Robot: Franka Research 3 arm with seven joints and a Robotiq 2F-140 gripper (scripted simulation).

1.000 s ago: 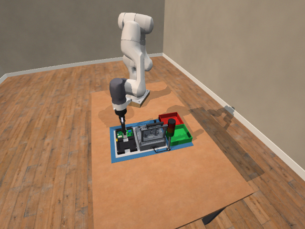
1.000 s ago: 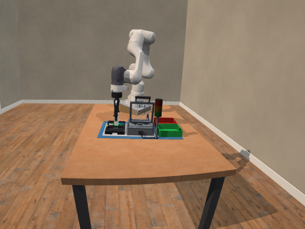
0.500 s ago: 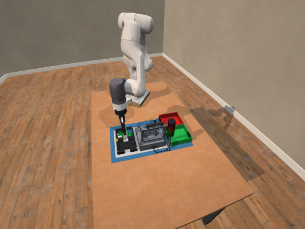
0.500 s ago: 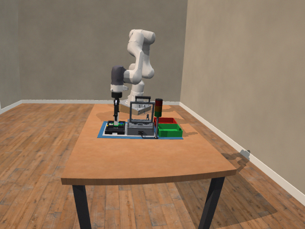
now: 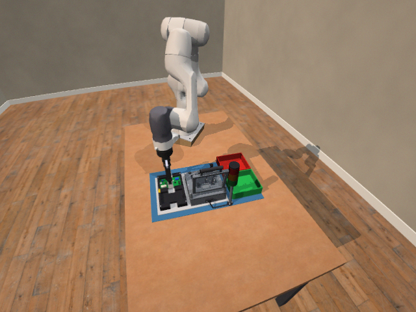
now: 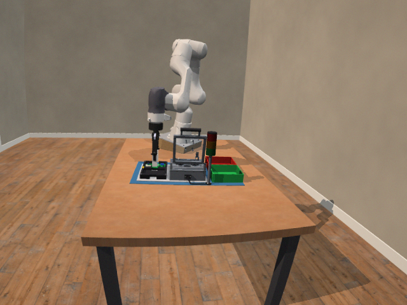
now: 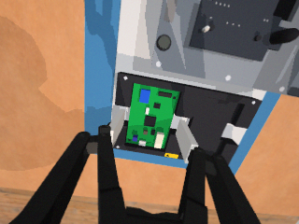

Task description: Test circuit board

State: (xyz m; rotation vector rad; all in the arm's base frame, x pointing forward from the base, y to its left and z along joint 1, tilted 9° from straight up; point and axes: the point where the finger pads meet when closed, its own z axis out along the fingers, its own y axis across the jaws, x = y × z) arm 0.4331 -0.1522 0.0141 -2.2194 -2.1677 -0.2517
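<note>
The green circuit board (image 7: 153,116) lies face up in the black tray's (image 7: 187,119) pocket farther from the table's front edge, seen in the top view (image 5: 169,182). Its white connector end (image 7: 159,140) points toward my fingers in the wrist view. My gripper (image 7: 150,121) (image 6: 154,162) is open and empty, straight above the board, its fingertips just above the tray on either side of the board. The tester (image 5: 207,188) stands right of the tray with its lid (image 6: 186,144) raised. The signal tower (image 5: 233,174) shows no bright light.
The red bin (image 5: 233,160) and the green bin (image 5: 245,182) stand right of the tester on the blue mat (image 5: 205,201). The tray's other pocket (image 5: 173,199) holds nothing. My arm's base (image 5: 190,134) is behind the mat.
</note>
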